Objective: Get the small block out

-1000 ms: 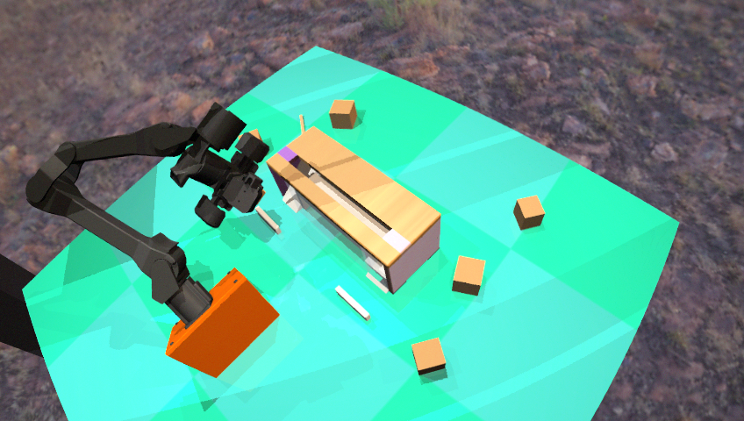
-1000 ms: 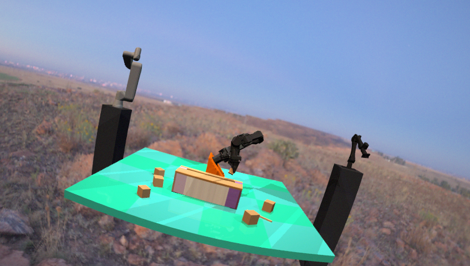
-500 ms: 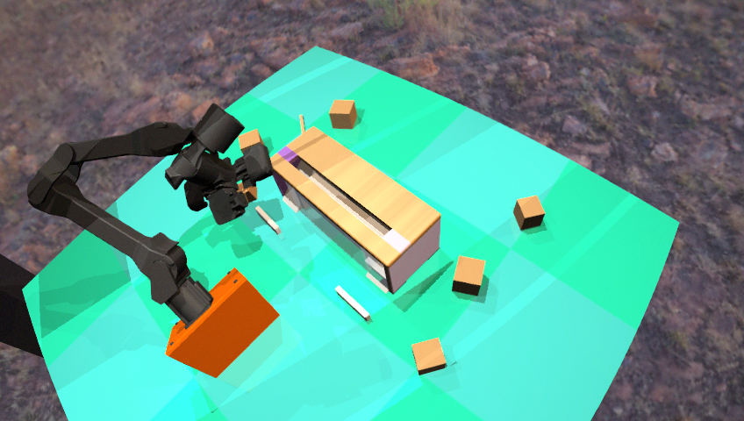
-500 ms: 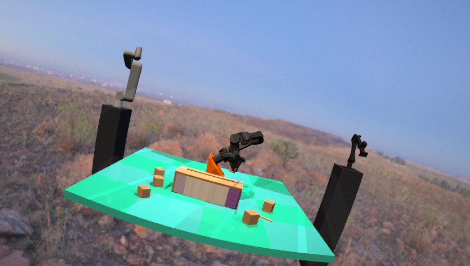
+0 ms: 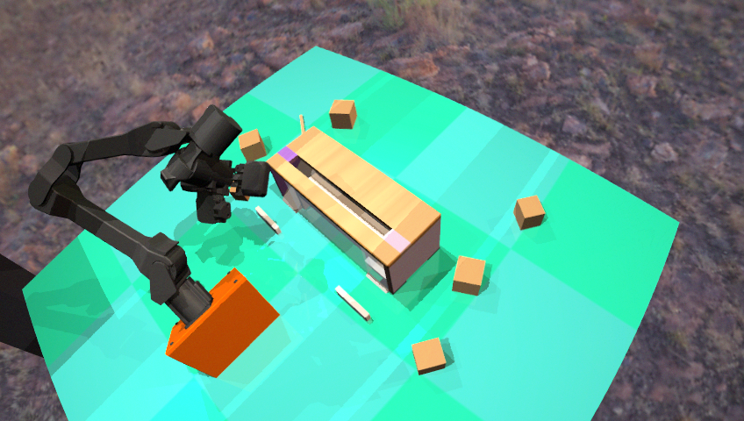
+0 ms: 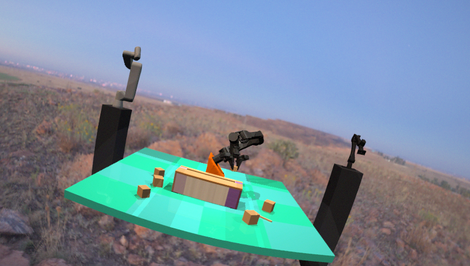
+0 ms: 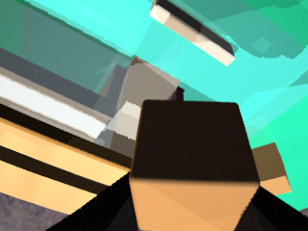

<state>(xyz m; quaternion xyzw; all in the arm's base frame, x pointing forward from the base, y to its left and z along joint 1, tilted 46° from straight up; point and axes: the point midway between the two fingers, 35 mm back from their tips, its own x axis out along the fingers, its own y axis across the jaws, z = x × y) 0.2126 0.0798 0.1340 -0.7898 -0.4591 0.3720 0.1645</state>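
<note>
The small block (image 5: pixel 239 196) (image 6: pixel 235 168) (image 7: pixel 194 141) is held between the fingers of the gripper (image 5: pixel 238 190) (image 6: pixel 236 164) (image 7: pixel 185 180), which are closed on its sides, and it is carried above the table (image 5: pixel 496 156) (image 6: pixel 198 219) (image 7: pixel 269 87). In the top view it is seen just off the purple-marked end of the box (image 5: pixel 365 182) (image 6: pixel 204 190) (image 7: pixel 43 173), toward the side where the orange base (image 5: pixel 229 328) (image 6: pixel 213 168) stands. The box's long axis is run away from the block, toward the pink-marked end, so clearance would best be gained by moving up and away from the purple end, not along the roof. Only the one arm (image 5: pixel 114 229) (image 6: pixel 247 136) is placed within reach; the two on black pillars (image 6: pixel 110 138) (image 6: pixel 341 194) are set well apart.

The block's long axis cannot be told, since a near-cube is shown. In the top view most of it is covered by the fingers, and in the wrist view its lower part is cut off by the frame's edge. The height above the table is hard to judge. The shelf is only partly made out through the slot and clear front. A steady hold, well clear, appears to be all that is left.
</note>
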